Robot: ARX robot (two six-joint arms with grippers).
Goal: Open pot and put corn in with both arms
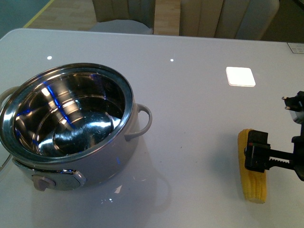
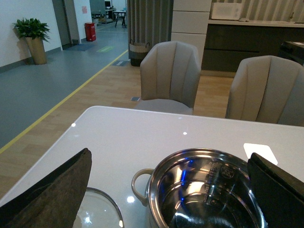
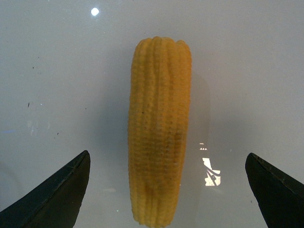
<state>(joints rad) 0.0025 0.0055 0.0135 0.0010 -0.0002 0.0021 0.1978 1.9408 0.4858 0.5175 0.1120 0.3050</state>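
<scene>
The pot (image 1: 102, 164) stands open at the table's left, its steel inside empty and its knob panel facing me. In the left wrist view its rim (image 2: 156, 176) lies between my left gripper's (image 2: 164, 194) wide-open fingers (image 2: 47, 190), which are held higher and back from it, empty. The glass lid (image 2: 97, 211) lies flat on the table beside the pot's handle. The corn (image 1: 251, 166) lies on the table at the right. My right gripper (image 1: 259, 153) is open just above it. In the right wrist view the corn (image 3: 159, 133) lies lengthwise between the spread fingertips (image 3: 61, 190), which do not touch it.
A white square patch (image 1: 240, 76) lies on the table beyond the corn. A black plug-like piece (image 1: 292, 102) shows at the right edge. Upholstered chairs (image 2: 173, 71) stand along the table's far side. Bare tabletop (image 1: 190, 142) separates pot and corn.
</scene>
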